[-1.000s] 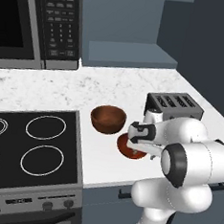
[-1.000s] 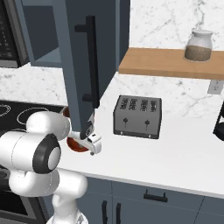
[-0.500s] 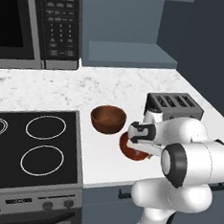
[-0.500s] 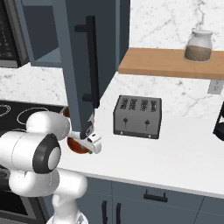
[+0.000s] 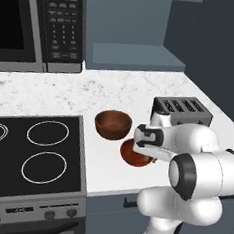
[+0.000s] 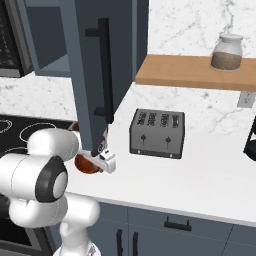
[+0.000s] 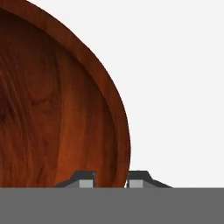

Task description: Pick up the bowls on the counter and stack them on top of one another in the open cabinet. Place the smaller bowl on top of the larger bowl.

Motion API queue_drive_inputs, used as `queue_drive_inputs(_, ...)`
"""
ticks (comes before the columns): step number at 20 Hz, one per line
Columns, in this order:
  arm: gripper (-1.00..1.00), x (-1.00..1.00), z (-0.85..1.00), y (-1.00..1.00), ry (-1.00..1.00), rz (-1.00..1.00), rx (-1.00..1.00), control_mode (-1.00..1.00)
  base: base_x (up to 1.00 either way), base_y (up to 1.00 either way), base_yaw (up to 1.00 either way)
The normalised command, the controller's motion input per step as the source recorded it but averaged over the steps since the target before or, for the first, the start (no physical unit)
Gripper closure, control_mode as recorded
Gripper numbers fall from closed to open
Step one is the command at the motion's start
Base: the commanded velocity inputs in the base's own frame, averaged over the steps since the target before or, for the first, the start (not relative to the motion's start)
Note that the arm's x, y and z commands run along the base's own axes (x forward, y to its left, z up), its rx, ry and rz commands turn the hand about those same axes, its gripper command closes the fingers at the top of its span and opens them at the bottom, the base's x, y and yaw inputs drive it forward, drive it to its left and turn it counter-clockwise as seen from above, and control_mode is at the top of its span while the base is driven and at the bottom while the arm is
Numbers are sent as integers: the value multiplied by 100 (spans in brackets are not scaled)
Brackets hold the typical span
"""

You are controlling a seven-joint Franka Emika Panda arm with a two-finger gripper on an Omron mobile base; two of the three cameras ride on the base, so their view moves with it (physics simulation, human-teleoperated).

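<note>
The fingers [image 7: 111, 179] straddle the rim of the smaller bowl [image 5: 134, 153], one tip inside the glossy reddish hollow and one outside over the white worktop [image 5: 50, 95], drawn in close against the rim wall so that they look clamped on it. This smaller bowl [image 7: 57, 105] sits on the worktop near its front edge, just right of the black stovetop [image 5: 30, 154] and in front of the toaster [image 5: 182, 109]. The larger bowl [image 5: 113, 124], dark brown and deeper, stands upright just behind and to the left of it, close by but apart, beside the stovetop's right edge. From the right base view the smaller bowl [image 6: 86, 164] peeps out under the white hand, partly hidden by the open cabinet's [image 5: 134, 55] door [image 6: 107, 75]. The microwave [image 5: 39, 24] hangs above the stovetop, left of the cabinet's recess. A wooden shelf [image 6: 195, 72] carries a jar [image 6: 226, 52].
</note>
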Motion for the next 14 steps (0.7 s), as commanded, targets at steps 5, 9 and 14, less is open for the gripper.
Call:
queue_drive_inputs(5,100,-39,31,0,0,0,-1,-100,0,0,0)
queue_drive_inputs(9,100,-50,21,0,-1,0,0,-100,0,0,0)
queue_drive_inputs(14,100,-47,35,0,-22,0,7,-100,0,0,0)
